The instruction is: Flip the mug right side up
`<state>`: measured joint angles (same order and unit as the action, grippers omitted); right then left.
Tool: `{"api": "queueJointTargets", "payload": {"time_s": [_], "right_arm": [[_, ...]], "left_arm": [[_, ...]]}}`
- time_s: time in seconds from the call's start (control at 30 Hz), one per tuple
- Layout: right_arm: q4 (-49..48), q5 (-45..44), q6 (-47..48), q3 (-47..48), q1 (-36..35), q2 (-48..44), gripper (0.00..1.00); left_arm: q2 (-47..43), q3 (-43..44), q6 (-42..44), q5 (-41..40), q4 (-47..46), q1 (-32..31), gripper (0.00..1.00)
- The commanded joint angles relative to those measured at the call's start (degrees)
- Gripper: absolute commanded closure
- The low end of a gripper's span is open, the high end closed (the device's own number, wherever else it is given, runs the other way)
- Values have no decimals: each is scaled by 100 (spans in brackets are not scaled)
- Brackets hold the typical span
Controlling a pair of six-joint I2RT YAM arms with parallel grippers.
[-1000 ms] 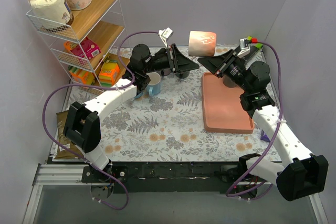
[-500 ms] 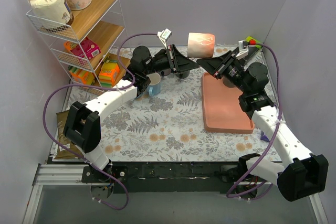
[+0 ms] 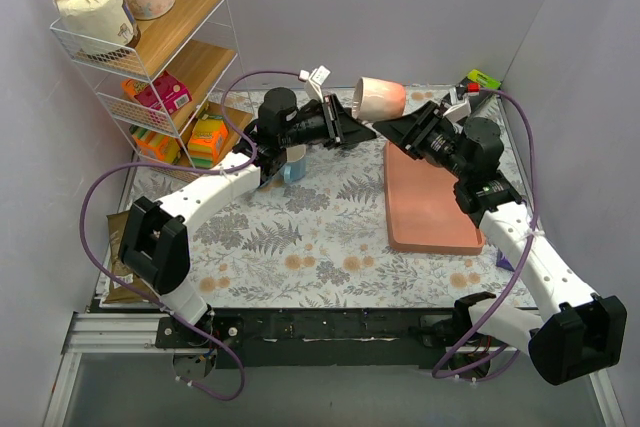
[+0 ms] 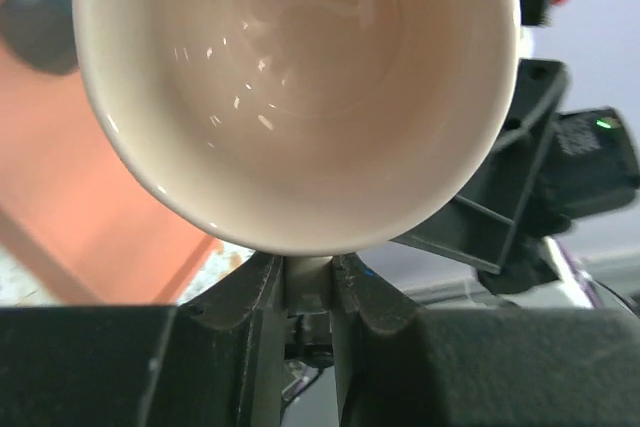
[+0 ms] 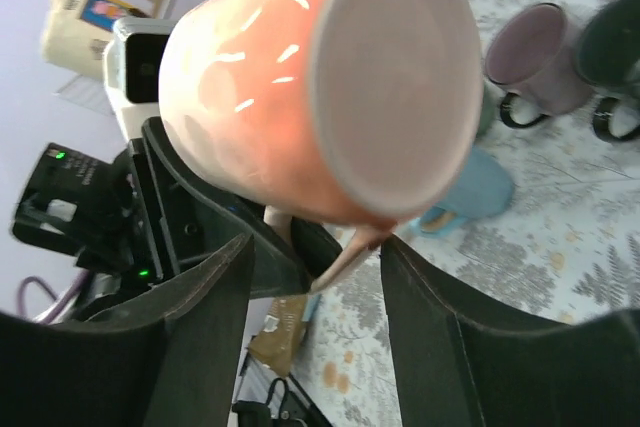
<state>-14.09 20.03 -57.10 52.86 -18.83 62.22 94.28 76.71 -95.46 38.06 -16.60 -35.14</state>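
Pink mug (image 3: 380, 97), fern-print table cover (image 3: 300, 237)

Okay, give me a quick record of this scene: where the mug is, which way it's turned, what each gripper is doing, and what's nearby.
mug: pink ceramic mug, held in the air between the two arms
orientation: on its side, mouth toward the left arm, base toward the right arm
left gripper: shut on the mug's handle
right gripper: open, fingers either side of the handle
nearby: salmon rectangular tray; small blue mug
status: not yet right side up
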Motion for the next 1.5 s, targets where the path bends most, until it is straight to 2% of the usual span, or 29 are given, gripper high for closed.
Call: {"api": "queueJointTargets", "payload": {"time_s": [0.0,0.27,0.37,0.53,1.1,1.47], "right_arm": [[1193,-613,603,522,-33,-131,38],[3200,-1616,823,629,90,36,36],[3324,-1739,902,515,169,-43,36],[3561,-1888,1166,611,239,18,36],[4283,-1977,1218,884,283,546,36],[4695,-2442,1684,1253,336,914,36]], "left_arm": [[-524,301,1037,-1089,1254,51,100],[-578,511,2478,-2372,2739,42,100],[-428,722,2873,-2794,3443,16,100],[-69,890,2981,-3401,4207,-46,100],[1048,1382,3499,-4842,4912,-415,100],[1487,1347,3552,-5046,5008,-450,100]]}}
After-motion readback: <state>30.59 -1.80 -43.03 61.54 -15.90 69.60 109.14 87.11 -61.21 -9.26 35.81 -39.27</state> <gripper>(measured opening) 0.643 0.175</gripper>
